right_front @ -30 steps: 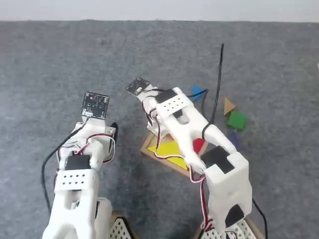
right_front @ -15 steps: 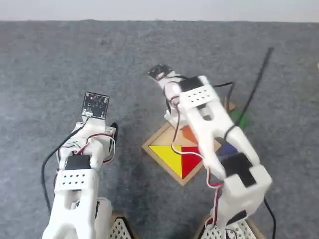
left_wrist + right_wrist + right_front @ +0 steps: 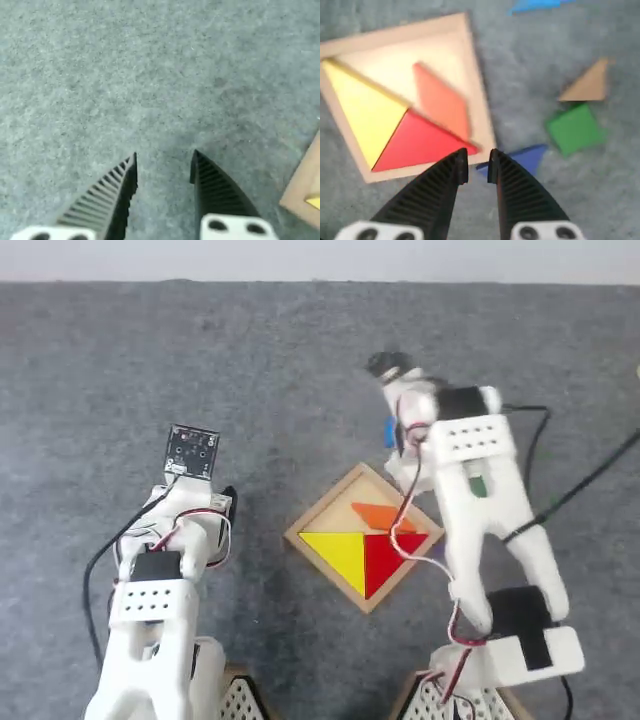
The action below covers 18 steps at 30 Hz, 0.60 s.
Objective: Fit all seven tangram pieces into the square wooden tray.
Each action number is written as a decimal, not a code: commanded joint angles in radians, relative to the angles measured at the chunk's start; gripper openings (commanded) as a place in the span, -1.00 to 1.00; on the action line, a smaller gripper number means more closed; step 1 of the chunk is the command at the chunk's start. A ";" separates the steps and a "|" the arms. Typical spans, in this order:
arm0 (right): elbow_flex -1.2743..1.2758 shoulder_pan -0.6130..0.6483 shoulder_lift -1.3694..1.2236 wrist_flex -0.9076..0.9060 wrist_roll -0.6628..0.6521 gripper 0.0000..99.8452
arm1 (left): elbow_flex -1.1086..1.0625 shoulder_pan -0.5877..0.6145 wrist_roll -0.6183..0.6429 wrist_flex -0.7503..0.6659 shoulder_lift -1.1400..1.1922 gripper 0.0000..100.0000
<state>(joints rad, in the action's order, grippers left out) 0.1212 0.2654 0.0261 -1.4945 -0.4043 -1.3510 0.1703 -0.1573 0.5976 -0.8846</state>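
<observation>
Tray sits on the table ahead of both arms, and I count three pieces in it: yellow triangle, red triangle and orange parallelogram, edge to edge. Four are left, all on the table outside it: dark blue triangle just beside the rim, green square, tan triangle, light blue piece. I'd call that just under halfway. Right gripper hangs over the tray's edge near the dark blue triangle, fingers a narrow slit apart, empty. Left gripper is over bare table, fingers apart.
</observation>
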 commanded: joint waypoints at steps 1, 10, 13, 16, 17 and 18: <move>0.135 0.168 0.048 0.127 -0.014 -0.78 | 0.041 0.005 -0.008 -0.023 0.003 -0.65; 0.206 0.223 -0.044 0.302 -0.155 -0.63 | 0.041 0.005 -0.008 -0.021 -0.002 -0.65; 0.186 0.214 -0.119 0.302 -0.213 -0.63 | 0.041 0.005 -0.008 -0.020 -0.002 -0.65; 0.184 0.209 -0.159 0.302 -0.262 -0.63 | 0.041 0.005 -0.008 -0.020 -0.003 -0.65; 0.184 0.209 -0.165 0.302 -0.273 -0.63 | 0.041 0.005 -0.008 -0.020 -0.003 -0.65; 0.184 0.209 -0.168 0.302 -0.282 -0.63 | 0.041 0.005 -0.008 -0.020 -0.003 -0.65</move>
<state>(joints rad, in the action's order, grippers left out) 0.3468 0.4879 -0.1381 -1.2075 -0.6360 -1.3510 0.1703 -0.1573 0.5976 -0.8846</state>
